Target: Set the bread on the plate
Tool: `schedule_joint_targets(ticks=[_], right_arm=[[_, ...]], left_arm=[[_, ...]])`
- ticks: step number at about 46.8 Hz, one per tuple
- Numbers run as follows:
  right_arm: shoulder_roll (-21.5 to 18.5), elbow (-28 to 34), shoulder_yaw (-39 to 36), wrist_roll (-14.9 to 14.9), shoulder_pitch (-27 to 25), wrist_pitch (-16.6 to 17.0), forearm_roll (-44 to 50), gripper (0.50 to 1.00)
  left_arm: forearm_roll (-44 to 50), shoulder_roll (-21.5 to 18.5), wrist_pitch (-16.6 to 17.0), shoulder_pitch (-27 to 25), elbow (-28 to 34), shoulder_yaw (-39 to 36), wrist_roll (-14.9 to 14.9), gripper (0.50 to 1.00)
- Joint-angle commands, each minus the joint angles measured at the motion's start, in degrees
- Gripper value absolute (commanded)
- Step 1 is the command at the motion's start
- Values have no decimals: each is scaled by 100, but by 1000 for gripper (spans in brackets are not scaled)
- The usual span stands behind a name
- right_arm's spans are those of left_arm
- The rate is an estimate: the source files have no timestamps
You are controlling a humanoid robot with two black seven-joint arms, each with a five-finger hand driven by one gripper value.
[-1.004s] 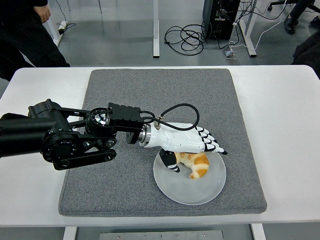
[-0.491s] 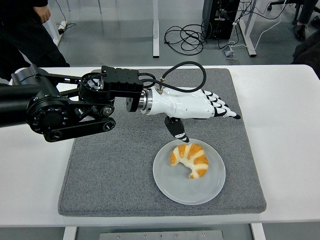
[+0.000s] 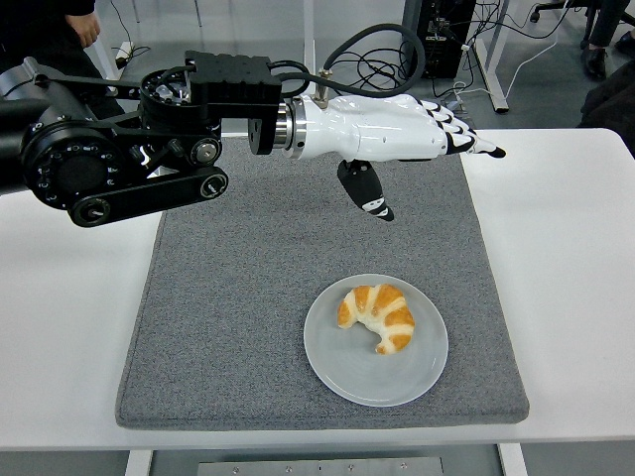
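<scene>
A golden croissant (image 3: 378,314) lies on the round translucent white plate (image 3: 342,369), which sits on the grey mat (image 3: 238,297) toward the front right. My left hand (image 3: 437,159), white with black-tipped fingers, hovers high above the mat's far half, well clear of the plate. Its fingers stretch out flat to the right and its thumb hangs down; it holds nothing. The black left arm (image 3: 109,159) comes in from the left edge. The right arm is out of view.
The white table (image 3: 556,258) carries only the mat and plate. Beyond the far edge there are table legs, cables on the floor (image 3: 367,74) and a person in dark clothes (image 3: 50,69) at the top left.
The left hand has let go of the croissant and risen up and back, away from the plate. The croissant stays on the plate.
</scene>
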State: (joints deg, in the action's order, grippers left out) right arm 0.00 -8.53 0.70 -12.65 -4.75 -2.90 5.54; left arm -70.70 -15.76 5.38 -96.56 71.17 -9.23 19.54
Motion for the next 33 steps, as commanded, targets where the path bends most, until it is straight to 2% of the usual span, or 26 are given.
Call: schedule_joint_targets(ticks=[1, 8, 24, 33], right_arm=[[0, 0, 0, 8, 0, 0, 0, 1000], [0, 0, 0, -1, 0, 0, 0, 1000], [0, 0, 0, 8, 0, 0, 0, 1000], [0, 0, 0, -1, 0, 0, 0, 1000]], left_arm=[[152, -14, 7, 50, -24, 80, -3, 971], [829, -216, -2, 190, -243, 80, -30, 971], [3281, -243, -2, 928, -1579, 167, -12, 971], [4582, -199, -46, 1702, -2353, 993, -12, 971]])
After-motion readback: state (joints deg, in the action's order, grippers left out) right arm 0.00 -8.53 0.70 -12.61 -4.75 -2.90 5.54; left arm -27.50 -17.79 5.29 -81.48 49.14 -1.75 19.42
